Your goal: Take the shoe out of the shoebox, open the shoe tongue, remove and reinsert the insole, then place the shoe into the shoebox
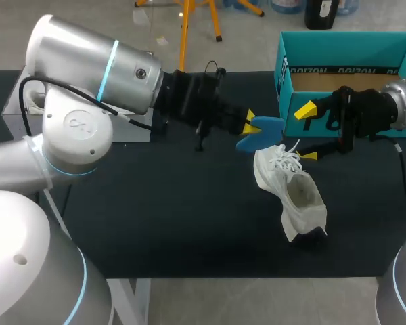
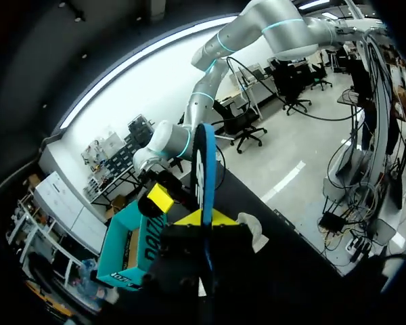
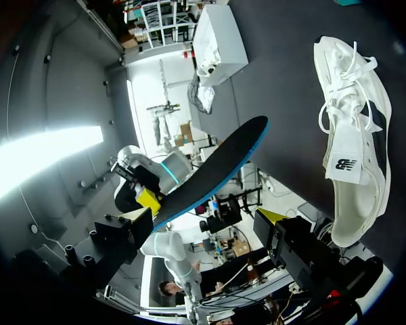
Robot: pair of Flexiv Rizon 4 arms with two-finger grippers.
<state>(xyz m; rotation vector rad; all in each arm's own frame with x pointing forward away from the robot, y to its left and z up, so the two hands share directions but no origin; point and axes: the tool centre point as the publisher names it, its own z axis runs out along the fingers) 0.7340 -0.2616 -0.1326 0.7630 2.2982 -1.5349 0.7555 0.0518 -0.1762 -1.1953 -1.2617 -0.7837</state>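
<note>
White shoe lies on the black table, centre-right in the head view, out of the teal shoebox at upper right. Left gripper pinches the blue insole just above the shoe. Right gripper hangs wide apart, empty, beside it.

Left wrist view: insole stands edge-on between its fingers, shoebox beyond.

Right wrist view: shoe ahead on the table, insole held clear of it.

Judgement: take-out and insole removal done; reinserting and boxing left.
</note>
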